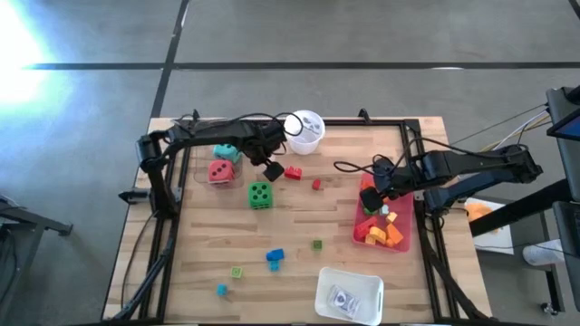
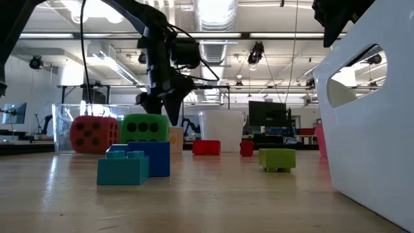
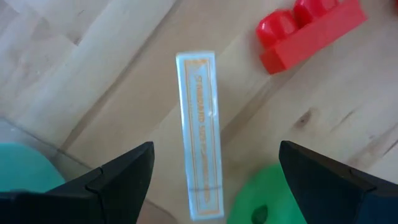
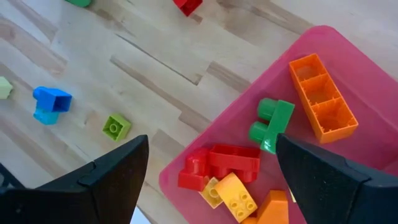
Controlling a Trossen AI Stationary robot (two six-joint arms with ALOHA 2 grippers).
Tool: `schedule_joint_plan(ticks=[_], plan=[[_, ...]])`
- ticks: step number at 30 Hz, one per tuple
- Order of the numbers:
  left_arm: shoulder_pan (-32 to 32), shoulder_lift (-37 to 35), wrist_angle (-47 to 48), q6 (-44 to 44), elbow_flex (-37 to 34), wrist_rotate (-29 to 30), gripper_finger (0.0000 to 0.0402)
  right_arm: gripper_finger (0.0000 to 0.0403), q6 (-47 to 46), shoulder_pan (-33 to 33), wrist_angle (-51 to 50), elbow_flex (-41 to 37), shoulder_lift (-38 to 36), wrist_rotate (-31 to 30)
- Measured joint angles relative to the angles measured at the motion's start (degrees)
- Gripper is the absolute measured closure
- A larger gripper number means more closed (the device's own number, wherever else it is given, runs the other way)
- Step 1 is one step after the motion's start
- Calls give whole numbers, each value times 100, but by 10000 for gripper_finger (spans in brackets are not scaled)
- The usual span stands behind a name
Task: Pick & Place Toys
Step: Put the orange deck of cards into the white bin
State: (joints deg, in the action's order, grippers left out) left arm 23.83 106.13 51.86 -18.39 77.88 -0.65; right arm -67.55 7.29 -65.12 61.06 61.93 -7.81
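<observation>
Toys lie scattered over the wooden table. A red die [image 1: 220, 170], a teal die [image 1: 227, 152] and a green die [image 1: 260, 195] stand at the far left, with a red brick [image 3: 309, 32] beside them. My left gripper [image 1: 272, 169] hangs open, pointing down. Its fingers stand on either side of a narrow pale slab with orange print [image 3: 200, 134], above it and apart from it. My right gripper [image 1: 376, 195] is open over the pink tray [image 4: 348, 68], which holds red, orange, yellow and green bricks. Blue bricks [image 1: 275, 258] and a green brick [image 1: 316, 244] lie nearer.
A white round cup [image 1: 304, 131] stands at the far edge, close to my left arm. A white rectangular tray [image 1: 349, 294] sits at the near edge. A small red brick [image 1: 316, 184] lies mid-table. A clear plastic wall [image 3: 37, 143] stands by the teal die.
</observation>
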Motion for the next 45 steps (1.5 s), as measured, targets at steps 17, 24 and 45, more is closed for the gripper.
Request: schedule_joint_plan(ticks=[17, 24, 45], plan=[[4, 2, -409, -499, -595, 85, 172, 59, 15, 0, 120, 0, 0, -7], [0, 2, -460, -567, -719, 83, 246, 59, 2, 0, 142, 0, 0, -8], [-11, -81, -322, -608, -583, 57, 337, 59, 82, 0, 259, 0, 0, -13]])
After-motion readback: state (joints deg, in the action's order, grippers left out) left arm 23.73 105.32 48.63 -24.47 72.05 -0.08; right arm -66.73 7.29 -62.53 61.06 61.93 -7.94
